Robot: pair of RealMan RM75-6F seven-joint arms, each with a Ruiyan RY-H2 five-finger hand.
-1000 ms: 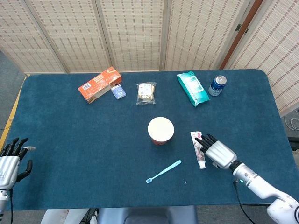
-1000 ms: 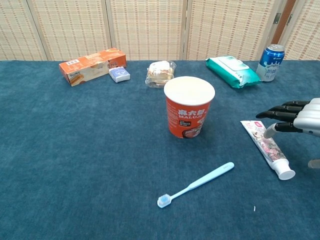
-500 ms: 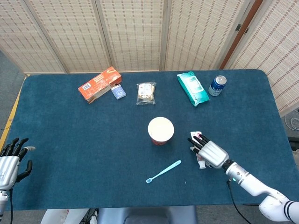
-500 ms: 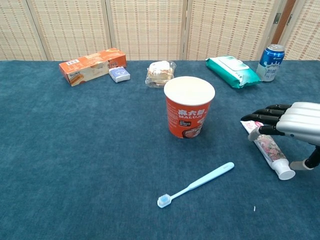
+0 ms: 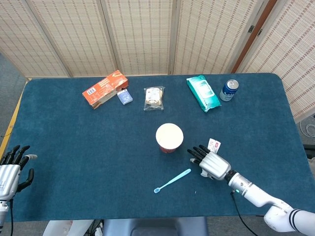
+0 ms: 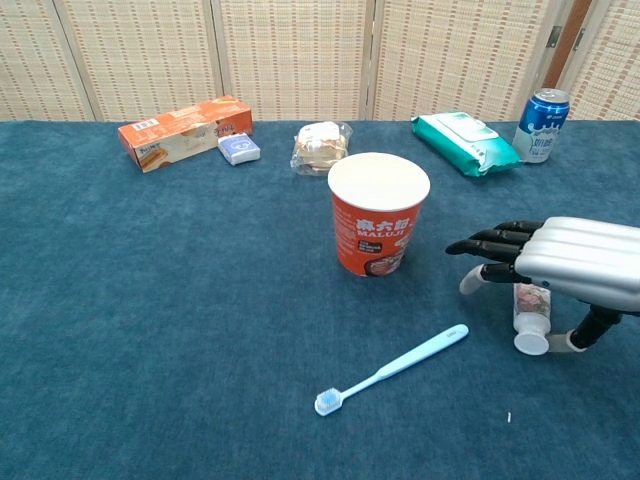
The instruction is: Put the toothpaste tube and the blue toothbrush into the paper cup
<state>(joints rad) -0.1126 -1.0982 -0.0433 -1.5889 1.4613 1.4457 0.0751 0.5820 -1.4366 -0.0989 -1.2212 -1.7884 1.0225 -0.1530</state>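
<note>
1. The toothpaste tube (image 6: 530,310) lies flat on the tabletop (image 5: 74,147) just right of the paper cup (image 5: 169,137), its cap toward me and its crimped tail poking out past my knuckles. It looks like a soft, light tube that will sag or twist if I pinch it in the middle. I judge the stiff shoulder near the cap to be the best place to take hold.
2. My right hand (image 5: 210,164) is spread over the tube, fingers straight and reaching toward the cup. It hides most of the tube, so I cannot tell whether my thumb is pressing on it or only hovering. I would not call this a firm grasp.
3. The blue toothbrush (image 5: 172,180) lies in front of the cup, slantwise, bristle end nearest me and handle end pointing toward my right hand. It is thin, stiff and low to the cloth, so it should be fiddly to pinch; the middle of the handle seems the spot.
4. The cup stands upright and open, with nothing visible in it. It is light and could tip if I knock its rim.
5. My left hand (image 5: 11,172) hovers well to the left of the cup at the tabletop's edge, fingers apart, holding nothing.
6. Behind the cup sit an orange box (image 5: 104,89), a small snack pack (image 5: 153,98), a pack of wipes (image 5: 203,93) and a can (image 5: 228,90).
</note>
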